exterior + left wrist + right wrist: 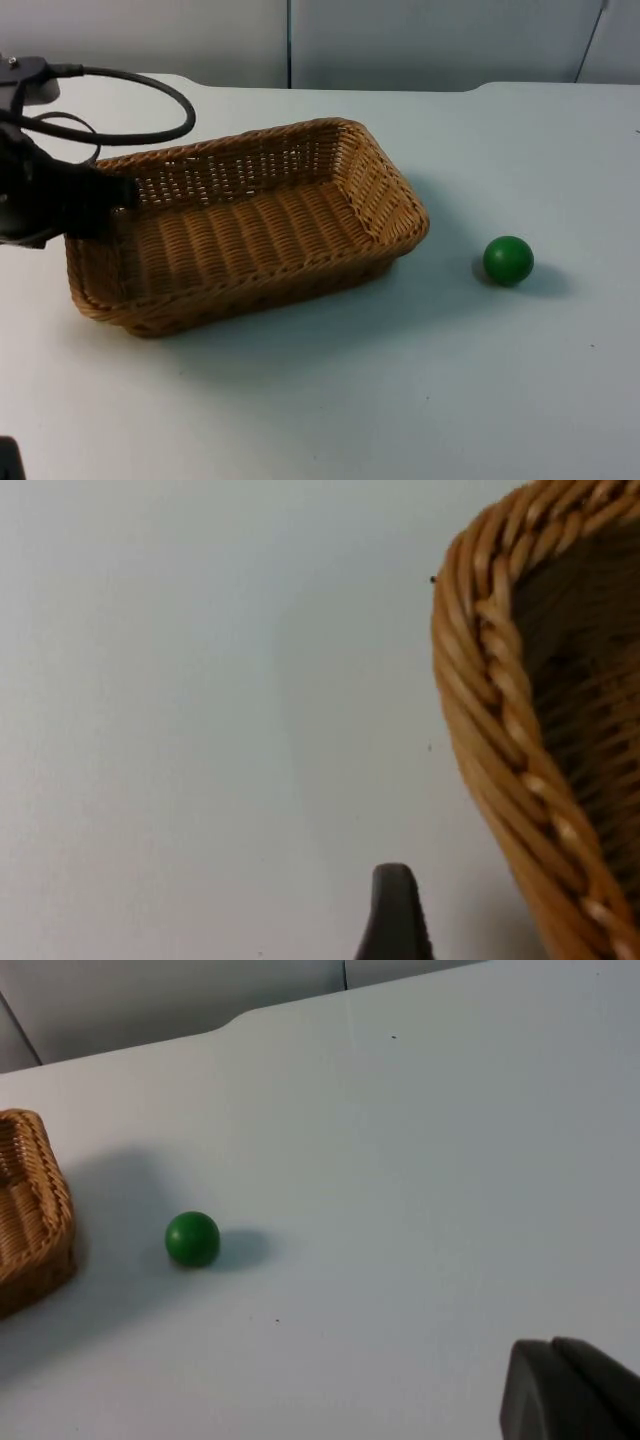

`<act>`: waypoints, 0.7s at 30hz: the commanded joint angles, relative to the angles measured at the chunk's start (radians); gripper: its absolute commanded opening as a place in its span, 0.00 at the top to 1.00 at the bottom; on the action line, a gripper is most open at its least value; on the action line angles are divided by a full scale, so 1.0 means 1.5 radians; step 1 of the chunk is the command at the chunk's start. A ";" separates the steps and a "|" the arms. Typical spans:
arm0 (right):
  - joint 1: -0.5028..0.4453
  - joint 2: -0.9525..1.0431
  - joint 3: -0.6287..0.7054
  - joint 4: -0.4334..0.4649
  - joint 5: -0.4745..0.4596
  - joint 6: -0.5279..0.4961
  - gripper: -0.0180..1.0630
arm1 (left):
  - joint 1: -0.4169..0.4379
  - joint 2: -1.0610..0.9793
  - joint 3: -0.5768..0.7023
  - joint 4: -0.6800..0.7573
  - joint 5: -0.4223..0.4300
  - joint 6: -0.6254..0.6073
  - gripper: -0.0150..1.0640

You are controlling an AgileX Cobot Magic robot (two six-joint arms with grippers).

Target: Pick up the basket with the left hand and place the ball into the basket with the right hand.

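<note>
A woven wicker basket (pixel 250 230) lies left of the table's middle, and nothing is inside it. My left gripper (pixel 112 195) is at the rim of its left short end. In the left wrist view the braided rim of the basket (pixel 520 740) runs close beside my left gripper (pixel 395 915), with a strip of white table between them. A green ball (pixel 508 259) rests on the table to the right of the basket. The right wrist view has the ball (pixel 192 1238) well ahead of my right gripper (pixel 570 1395) and a corner of the basket (pixel 35 1210) to the left of it.
White table top (pixel 400 400) stretches around both objects and ends at the grey partition wall (pixel 400 40) behind. A soft shadow spreads under the basket's near side and right end.
</note>
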 commanded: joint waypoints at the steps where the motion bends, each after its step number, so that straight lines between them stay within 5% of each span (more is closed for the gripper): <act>1: -0.004 -0.002 0.004 0.000 -0.003 -0.002 0.99 | 0.001 0.016 -0.004 0.000 0.005 -0.005 0.44; 8: -0.004 -0.002 0.004 0.000 -0.003 -0.002 0.99 | 0.001 0.051 -0.004 -0.014 -0.005 -0.007 0.44; 10: -0.004 -0.002 0.004 0.000 -0.003 -0.002 0.99 | 0.001 0.053 -0.004 -0.016 -0.014 -0.007 0.52; 12: -0.004 -0.002 0.004 0.000 -0.003 -0.002 0.99 | 0.001 0.053 -0.004 -0.017 -0.023 -0.007 0.71; 13: -0.004 -0.002 0.004 0.000 -0.003 -0.002 0.99 | 0.001 0.053 -0.004 -0.017 -0.023 -0.007 0.71; 16: -0.004 -0.002 0.004 0.000 -0.003 -0.002 0.99 | 0.001 0.053 -0.004 -0.017 -0.025 -0.007 0.99; 21: -0.004 -0.002 0.004 0.000 -0.003 -0.002 0.99 | 0.001 0.053 -0.004 -0.081 -0.024 -0.007 0.99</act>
